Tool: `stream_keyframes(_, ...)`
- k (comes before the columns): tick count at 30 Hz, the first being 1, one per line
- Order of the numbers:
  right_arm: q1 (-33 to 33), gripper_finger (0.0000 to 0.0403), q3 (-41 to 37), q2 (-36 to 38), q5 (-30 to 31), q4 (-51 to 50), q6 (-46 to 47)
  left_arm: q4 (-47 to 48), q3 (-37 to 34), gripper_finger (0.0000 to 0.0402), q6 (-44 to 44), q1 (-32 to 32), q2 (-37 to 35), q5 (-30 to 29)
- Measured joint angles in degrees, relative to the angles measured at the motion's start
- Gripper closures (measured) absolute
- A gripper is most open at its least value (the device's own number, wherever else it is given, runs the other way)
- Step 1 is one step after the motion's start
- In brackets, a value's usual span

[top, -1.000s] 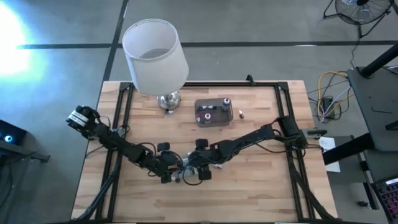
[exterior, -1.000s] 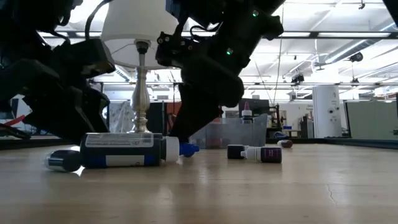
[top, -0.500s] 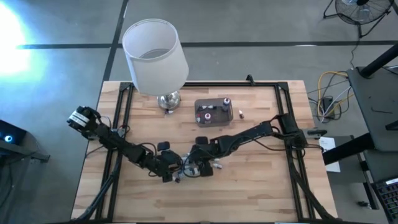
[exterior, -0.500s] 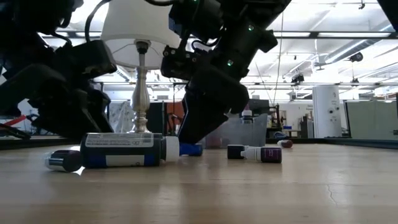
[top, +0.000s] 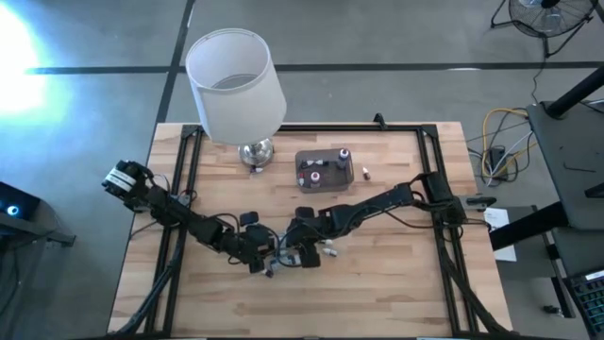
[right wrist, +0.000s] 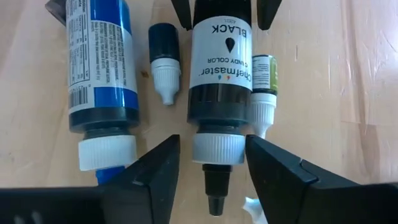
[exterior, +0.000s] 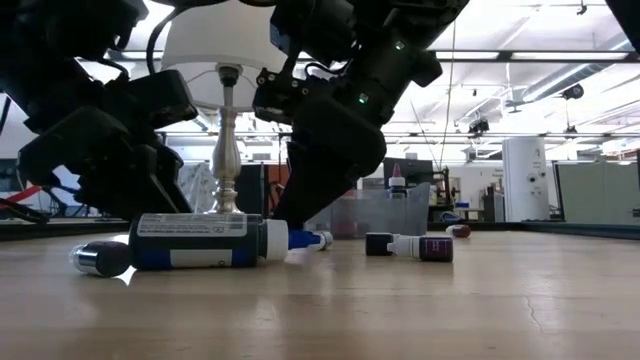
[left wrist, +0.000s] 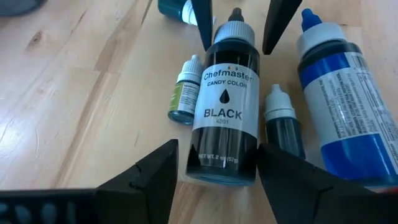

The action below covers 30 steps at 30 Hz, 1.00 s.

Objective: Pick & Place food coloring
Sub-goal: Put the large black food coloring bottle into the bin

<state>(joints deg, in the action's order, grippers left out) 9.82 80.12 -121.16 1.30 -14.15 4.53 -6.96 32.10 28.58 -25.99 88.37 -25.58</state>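
You have a wooden table [top: 396,283] with a white-shaded lamp [top: 236,90] at its far side, a translucent grey box [top: 324,170] beside the lamp already holding a few small bottles, and the two arms meeting over a cluster of food coloring bottles lying on their sides near the table's middle. The biggest of the cluster is the blue bottle [right wrist: 102,68], a fat cylinder with a white ribbed cap; it looks light, stiff plastic with a glossy label, so it may roll or slip if you pinch it off centre. Next is the black bottle [left wrist: 225,112], labelled BLACK, and both grippers straddle it from opposite ends: the left gripper [left wrist: 214,171] has its fingers part open around the bottle's base, not touching it, while the right gripper [right wrist: 208,165] flanks the white cap end with its fingers apart and a gap on each side, so nothing is grasped yet. Take this one across the ribbed cap or the shoulder just behind it, where the grooves should give better bite than the smooth label. Smallest are the droppers lying close against it, a dark one [right wrist: 165,53] and a green-labelled one [left wrist: 184,93]; they look nearly weightless and easily knocked, so close slowly.
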Motion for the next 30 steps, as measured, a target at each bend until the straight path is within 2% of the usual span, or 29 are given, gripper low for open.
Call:
stream_keyframes(6,-0.09,0.0247,-0.48,0.0,-0.02,0.37,2.94,0.02,0.0,0.0207,-0.02,0.01,-0.02,0.13)
stream_keyframes(15,-0.13,0.0239,-1.33,0.0,0.0,2.27,3.0,0.04,0.0,0.0207,0.04,0.01,0.29,0.2)
stream_keyframes(20,-0.13,0.0277,-0.91,0.0,0.09,1.84,1.9,0.04,0.0,0.0207,0.04,0.01,0.31,0.23)
stream_keyframes(23,-0.13,0.0302,0.37,0.15,0.22,-2.83,0.66,0.35,0.0,0.0207,0.07,0.01,-0.3,0.26)
stream_keyframes(30,-0.56,0.0292,4.87,3.35,5.17,-19.31,-4.27,1.44,1.13,0.0207,-0.11,0.01,-3.54,0.16)
